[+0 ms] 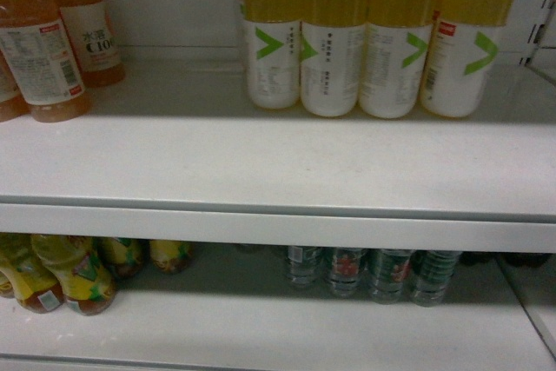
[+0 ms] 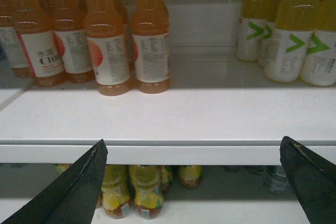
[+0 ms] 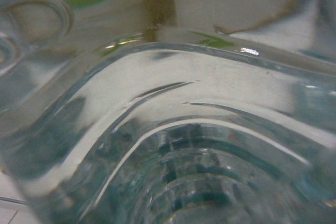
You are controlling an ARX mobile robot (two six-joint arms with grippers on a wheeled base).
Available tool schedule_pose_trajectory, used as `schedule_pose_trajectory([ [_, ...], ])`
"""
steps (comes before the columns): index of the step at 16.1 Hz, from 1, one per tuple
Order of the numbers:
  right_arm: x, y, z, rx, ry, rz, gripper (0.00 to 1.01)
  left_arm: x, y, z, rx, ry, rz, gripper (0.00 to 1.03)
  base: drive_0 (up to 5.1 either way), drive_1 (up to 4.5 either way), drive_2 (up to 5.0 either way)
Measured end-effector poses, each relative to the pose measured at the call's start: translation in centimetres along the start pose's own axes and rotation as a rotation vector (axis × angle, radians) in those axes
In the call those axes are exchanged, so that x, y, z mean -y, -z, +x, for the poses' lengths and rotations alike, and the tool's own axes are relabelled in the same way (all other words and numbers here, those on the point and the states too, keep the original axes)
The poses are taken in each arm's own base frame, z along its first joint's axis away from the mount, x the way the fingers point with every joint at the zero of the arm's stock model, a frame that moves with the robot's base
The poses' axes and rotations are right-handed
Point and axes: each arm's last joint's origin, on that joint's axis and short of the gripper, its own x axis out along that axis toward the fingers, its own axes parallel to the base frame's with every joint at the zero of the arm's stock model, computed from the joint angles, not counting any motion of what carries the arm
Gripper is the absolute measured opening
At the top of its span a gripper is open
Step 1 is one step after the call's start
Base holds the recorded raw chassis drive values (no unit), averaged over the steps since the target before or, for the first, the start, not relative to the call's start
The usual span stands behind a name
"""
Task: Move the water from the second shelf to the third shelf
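A clear ribbed water bottle [image 3: 199, 145] fills the whole right wrist view, pressed close to the camera. It hides the right gripper's fingers, and green label marks show blurred through the plastic at the top. Several more water bottles [image 1: 373, 274] with green labels stand on the lower shelf, right of centre, their tops cut off by the shelf edge. One of them [image 2: 274, 178] shows dimly in the left wrist view. My left gripper [image 2: 194, 141] hangs open in front of the shelf's front edge with nothing between its fingers. Neither arm appears in the head view.
The upper shelf board [image 1: 261, 171] carries yellow drinks with green chevrons [image 1: 365, 49] at the back right and orange drinks [image 1: 52, 49] at the back left. Yellow-labelled tea bottles [image 1: 74, 275] stand lower left. A wire rack edge [image 1: 543, 23] sits far right.
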Motion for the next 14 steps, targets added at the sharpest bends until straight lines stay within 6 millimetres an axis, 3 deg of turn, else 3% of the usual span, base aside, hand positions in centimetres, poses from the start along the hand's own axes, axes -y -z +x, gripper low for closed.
schedule_pose_trajectory([
  [14, 0.0, -0.02, -0.01, 0.002, 0.0, 0.0, 0.43, 0.0, -0.01, 0.0, 0.001, -0.001, 0.0, 0.98, -4.9, 3.31, 1.6],
])
